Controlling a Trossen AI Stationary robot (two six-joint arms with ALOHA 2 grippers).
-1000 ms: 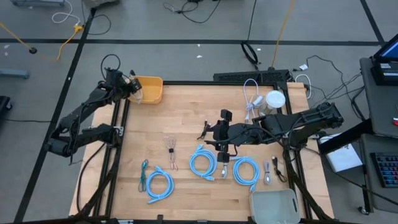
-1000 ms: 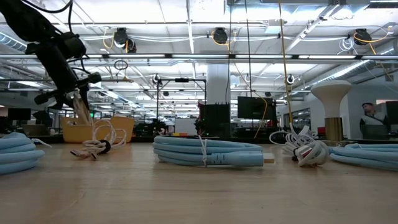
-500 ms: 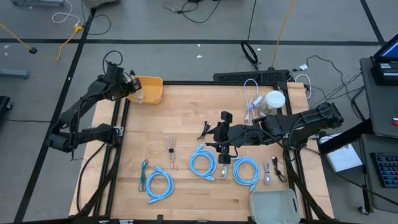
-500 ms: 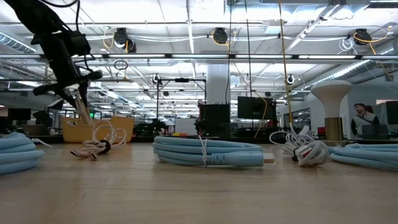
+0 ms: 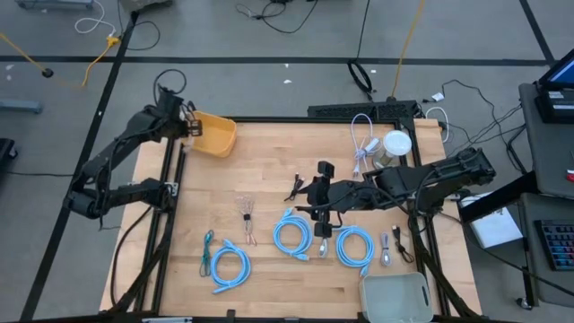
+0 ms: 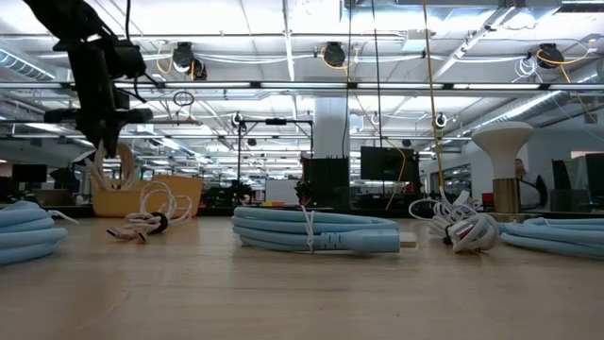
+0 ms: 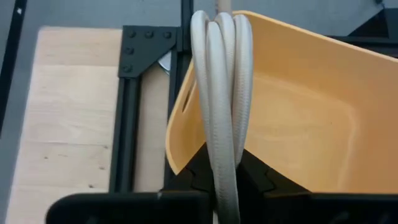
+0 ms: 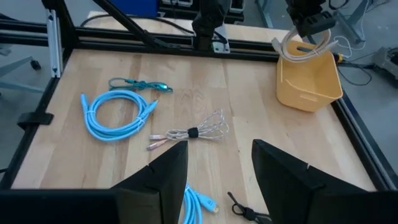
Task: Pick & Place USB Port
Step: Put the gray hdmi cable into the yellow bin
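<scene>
I see my left hand pinching a coiled white cable above the yellow bin; right hand spread, empty.

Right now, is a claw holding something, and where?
The left claw pinches a looped white cable by its bundled strands, over the yellow bin. The right claw holds nothing.

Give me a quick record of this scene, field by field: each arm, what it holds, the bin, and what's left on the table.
left end effector: above the yellow bin's edge at the table's far left corner, shut on the white cable
white cable: coiled loops hanging over the bin
yellow bin: tilted, no contents visible
right end effector: open, at mid-table, holding nothing
blue cables: three coils along the near side
small beige cable: tied bundle lying left of centre
</scene>
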